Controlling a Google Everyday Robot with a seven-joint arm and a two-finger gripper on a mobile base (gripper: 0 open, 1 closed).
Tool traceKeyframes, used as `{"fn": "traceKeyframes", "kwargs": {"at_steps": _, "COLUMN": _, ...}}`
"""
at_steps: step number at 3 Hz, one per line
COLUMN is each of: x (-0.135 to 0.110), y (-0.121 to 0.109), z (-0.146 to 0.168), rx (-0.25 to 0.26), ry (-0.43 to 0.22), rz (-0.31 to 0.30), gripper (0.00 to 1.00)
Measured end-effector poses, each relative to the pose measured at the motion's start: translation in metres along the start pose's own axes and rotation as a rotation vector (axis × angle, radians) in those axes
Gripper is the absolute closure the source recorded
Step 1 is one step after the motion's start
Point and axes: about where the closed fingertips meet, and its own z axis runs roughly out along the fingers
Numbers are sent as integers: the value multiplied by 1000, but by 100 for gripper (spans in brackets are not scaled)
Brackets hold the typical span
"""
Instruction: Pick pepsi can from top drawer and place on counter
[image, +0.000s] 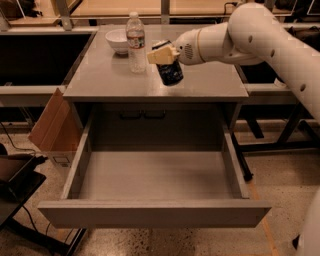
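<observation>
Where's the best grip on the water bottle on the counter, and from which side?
Grip the water bottle mid-body, coming from the front: it stands upright, tall and narrow on the counter, with the bowl close at its back-left. The hand hangs just right of it above the counter, shut on the tilted pepsi can.

1 white rounded arm (270, 37), dark dots; cream gripper (162, 55) abv counter (205, 80).
</observation>
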Motion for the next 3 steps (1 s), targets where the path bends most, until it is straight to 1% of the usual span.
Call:
{"fn": "traceKeyframes", "kwargs": {"at_steps": 1, "x": -6, "y": -43, "z": -1, "rx": 85, "ry": -87, "rz": 22, "gripper": 100}}
{"fn": "traceKeyframes", "kwargs": {"at_steps": 2, "x": 16, "y": -87, "z": -6, "rx": 154, "ry": -194, "rz": 38, "gripper": 100}}
{"fn": "traceKeyframes", "kwargs": {"at_steps": 3, "x": 47, "y": -113, "z": -18, "rx": 171, "ry": -294, "rz": 21, "gripper": 100}}
